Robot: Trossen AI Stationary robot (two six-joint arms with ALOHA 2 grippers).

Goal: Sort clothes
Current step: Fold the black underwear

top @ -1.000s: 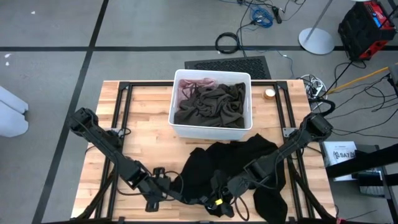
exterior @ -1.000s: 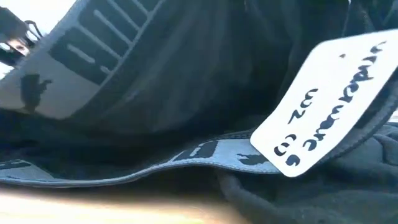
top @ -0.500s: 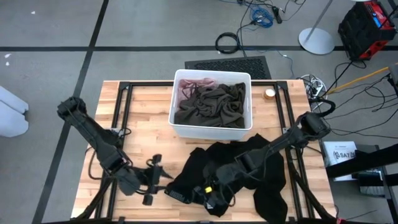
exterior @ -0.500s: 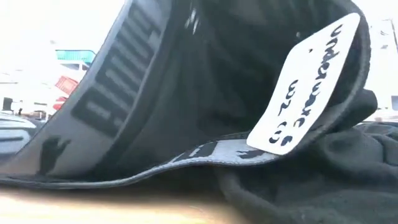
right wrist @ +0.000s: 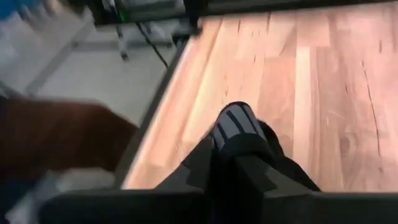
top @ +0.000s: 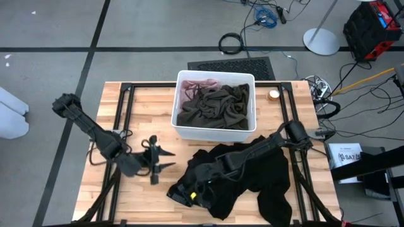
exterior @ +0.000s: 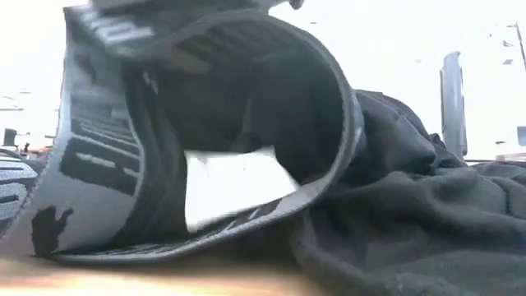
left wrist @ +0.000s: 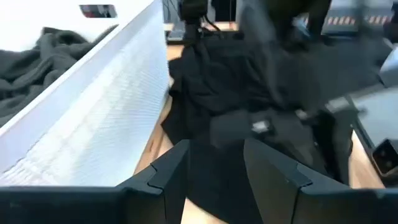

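Black garment [top: 252, 173], soft & crumpled, is spread along the tabletop's [top: 142, 101] front edge, right of centre. Its grey lettered elastic waistband [exterior: 90, 164] is pinched between the right gripper's [top: 192, 197] narrow jaws and stands in a loop. Olive-green garment [top: 214, 106], bunched, fills the white rectangular plastic bin [top: 211, 131] at the back edge, w/ fuzzy pink fabric [top: 192, 87] behind it. Left gripper [top: 165, 161], fingers partly open & holding nothing, is seen over bare wood toward the front-left.

A white rectangular bin [top: 214, 132] is set on the far middle of a wooden table [top: 145, 104], and a small round roll of tape [top: 273, 95] is seen just beside its right far corner. A black floor mat [top: 231, 65], coiled cables [top: 231, 43], a white round stand base [top: 321, 41] and a red-and-black case [top: 372, 24] are seen on the grey floor beyond the table.
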